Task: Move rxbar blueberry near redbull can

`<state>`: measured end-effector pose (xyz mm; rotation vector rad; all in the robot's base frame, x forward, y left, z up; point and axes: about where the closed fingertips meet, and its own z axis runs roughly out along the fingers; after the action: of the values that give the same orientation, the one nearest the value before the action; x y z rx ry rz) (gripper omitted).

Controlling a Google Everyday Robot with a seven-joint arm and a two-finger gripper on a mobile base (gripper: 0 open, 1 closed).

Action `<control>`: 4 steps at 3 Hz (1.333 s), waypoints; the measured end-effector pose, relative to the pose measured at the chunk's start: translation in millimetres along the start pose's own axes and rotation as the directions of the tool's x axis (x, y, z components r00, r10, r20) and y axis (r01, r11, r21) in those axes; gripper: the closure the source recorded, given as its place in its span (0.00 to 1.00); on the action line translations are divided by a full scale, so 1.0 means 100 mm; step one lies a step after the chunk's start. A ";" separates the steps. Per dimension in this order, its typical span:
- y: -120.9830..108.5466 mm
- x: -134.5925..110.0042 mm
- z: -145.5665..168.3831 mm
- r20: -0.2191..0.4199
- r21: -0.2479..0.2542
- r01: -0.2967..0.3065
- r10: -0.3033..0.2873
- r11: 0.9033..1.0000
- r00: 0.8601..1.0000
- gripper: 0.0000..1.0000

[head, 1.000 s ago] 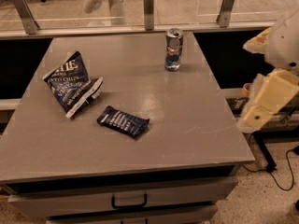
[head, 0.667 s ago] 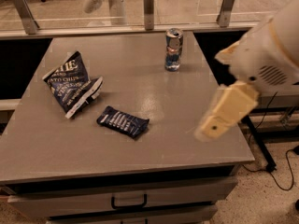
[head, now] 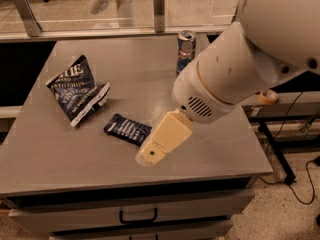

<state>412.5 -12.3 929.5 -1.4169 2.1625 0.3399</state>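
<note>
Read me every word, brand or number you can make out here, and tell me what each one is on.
"TLE" and "TO CHIPS": white letters on the chip bag, partly cut off; its lower lines are blurred.
rxbar blueberry: white lettering, too blurred to read.
redbull can: markings unreadable.
gripper, over the table front, just right of the bar: no text.

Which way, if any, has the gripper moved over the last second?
Yes. From beyond the right edge of the table, the gripper swung left over the tabletop, ending beside the right end of the rxbar blueberry.
</note>
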 end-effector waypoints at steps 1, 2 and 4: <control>0.00 0.00 0.00 0.000 0.000 0.000 0.000 1.000 1.000 0.00; 0.00 -0.01 0.08 0.027 0.023 -0.027 0.026 0.999 0.999 0.00; -0.09 0.04 0.62 0.097 0.037 -0.083 0.079 0.996 0.992 0.00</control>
<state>437.5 10.6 876.5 -1.2672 2.1411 0.3832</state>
